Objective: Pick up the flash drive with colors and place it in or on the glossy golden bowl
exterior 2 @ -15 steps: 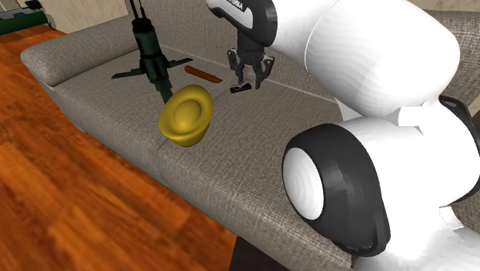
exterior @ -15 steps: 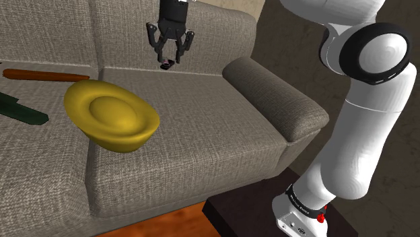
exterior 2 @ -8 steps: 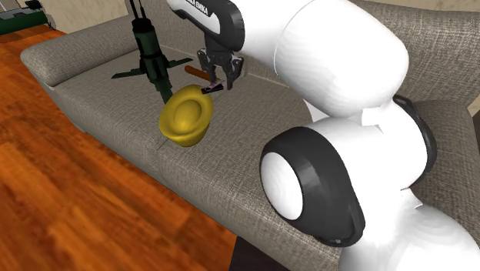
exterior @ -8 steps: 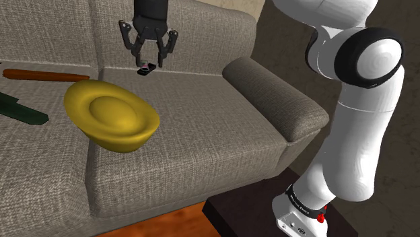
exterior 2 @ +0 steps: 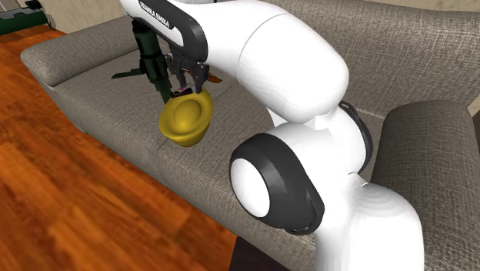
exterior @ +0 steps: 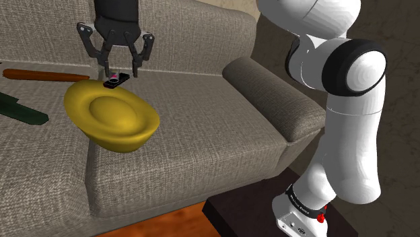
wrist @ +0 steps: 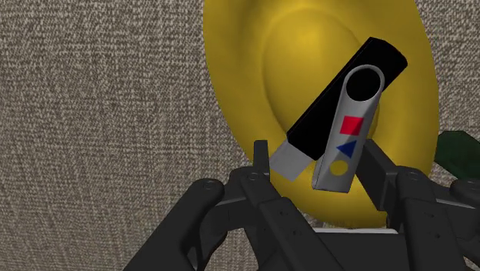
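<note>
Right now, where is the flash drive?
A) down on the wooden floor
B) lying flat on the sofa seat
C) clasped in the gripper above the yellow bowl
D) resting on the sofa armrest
C: the flash drive is clasped between the fingers of the gripper, and the wrist view shows the yellow bowl right behind it.

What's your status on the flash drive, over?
End effector shut on flash drive, hanging over golden bowl. Drive not yet released. Beside bowl, dark green object, off the path.
</note>
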